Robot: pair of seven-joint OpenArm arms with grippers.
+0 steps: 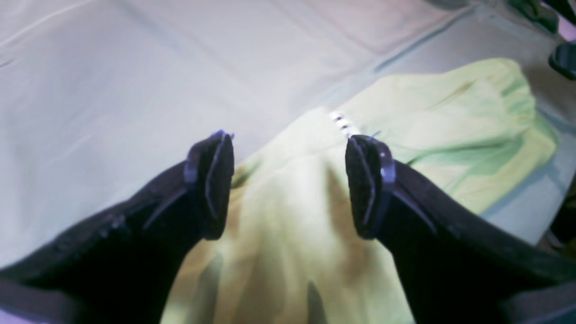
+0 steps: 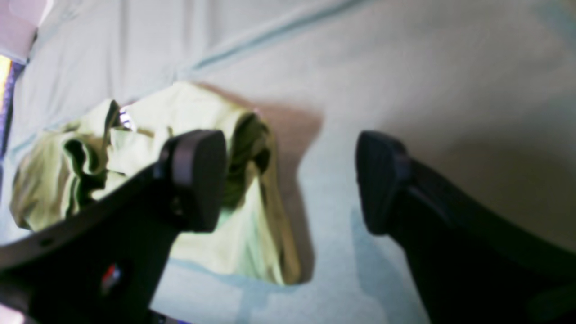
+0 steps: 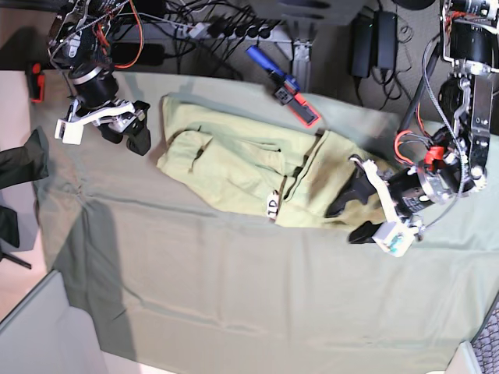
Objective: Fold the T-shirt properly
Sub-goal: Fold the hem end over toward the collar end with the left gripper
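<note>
L gripper [image 1: 290, 184]: jaws spread wide, nothing pinched, just over the shirt's [image 3: 234, 160] edge nr its white tag [image 3: 272, 206]. R gripper [image 2: 290, 180]: jaws spread wide, empty, beside shirt's other end. Shirt lies bunched on grey-green tablecloth [image 3: 234, 288], betw. both arms.

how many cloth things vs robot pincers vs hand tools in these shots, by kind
cloth things: 3 (T-shirt, tablecloth, dark garment)
pincers: 2 (left pincer, right pincer)
hand tools: 1 (blue and red tool)
total: 6
</note>
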